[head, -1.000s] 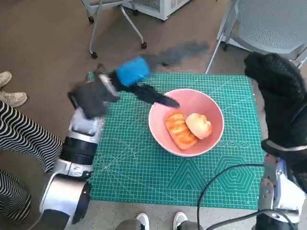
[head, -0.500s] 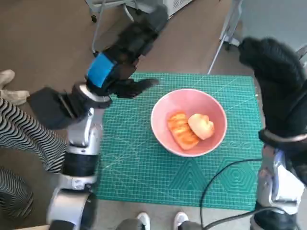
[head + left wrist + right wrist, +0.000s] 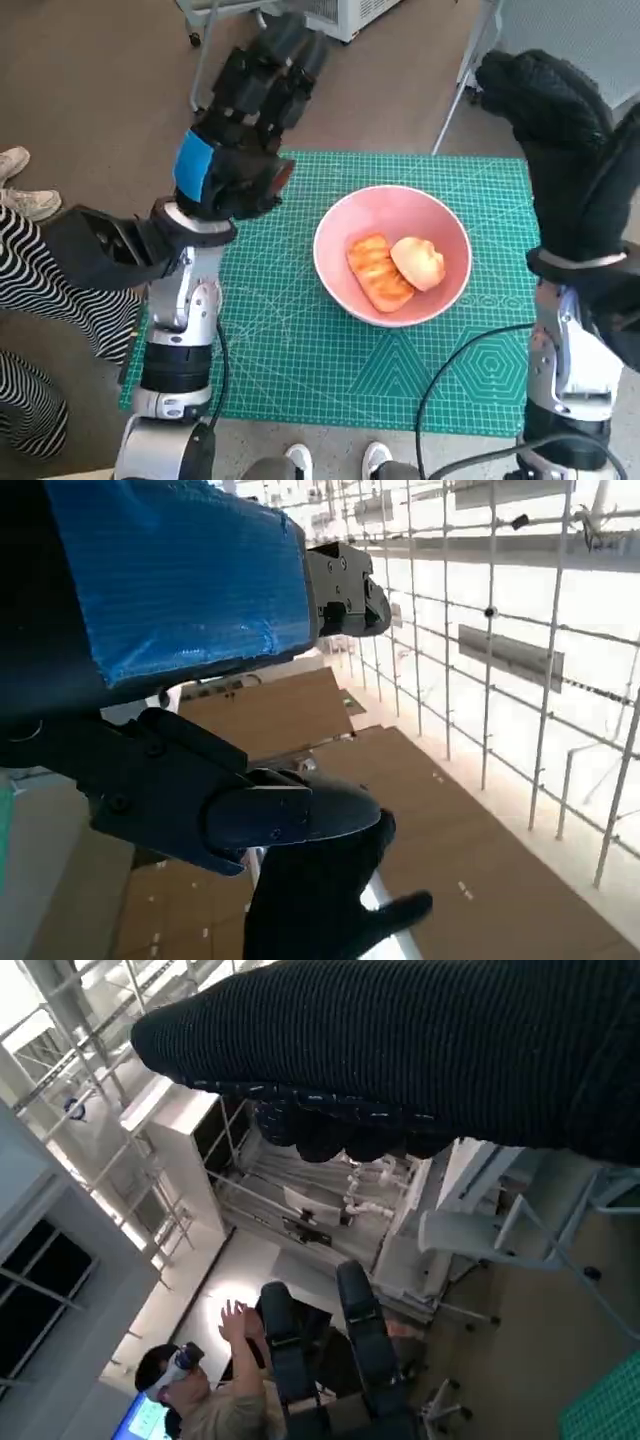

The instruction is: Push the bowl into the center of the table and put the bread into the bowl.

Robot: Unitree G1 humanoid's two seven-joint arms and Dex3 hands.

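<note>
— While you look down from the head camera, where do your things sit?

— Your pink bowl point(image 3: 392, 254) rests near the middle of the green cutting mat point(image 3: 300, 340) that covers the table. Two pieces of bread lie inside, touching: a ridged orange bread point(image 3: 378, 271) toward your left and a pale round bun point(image 3: 417, 262) toward your right.

— And your hands?

— Your left hand point(image 3: 245, 125) is raised over the mat's far left corner, blue tape on its back, fingers spread, gripping nothing. Your right hand point(image 3: 555, 130), in its knitted glove, is raised above the mat's right edge and carries nothing; its fingers look loosely extended.

— What surrounds you?

— Brown floor point(image 3: 90, 90) runs round the table. A wheeled chair base point(image 3: 245, 40) stands beyond the far edge, a grey mesh chair point(image 3: 570, 40) at far right. Striped trouser legs point(image 3: 45, 300) show at your left, shoe tips point(image 3: 335, 460) at the near edge. A black cable point(image 3: 450, 375) loops across the mat's near right. Your right wrist camera shows a person point(image 3: 215, 1390) with raised hands, wearing a headset.
</note>
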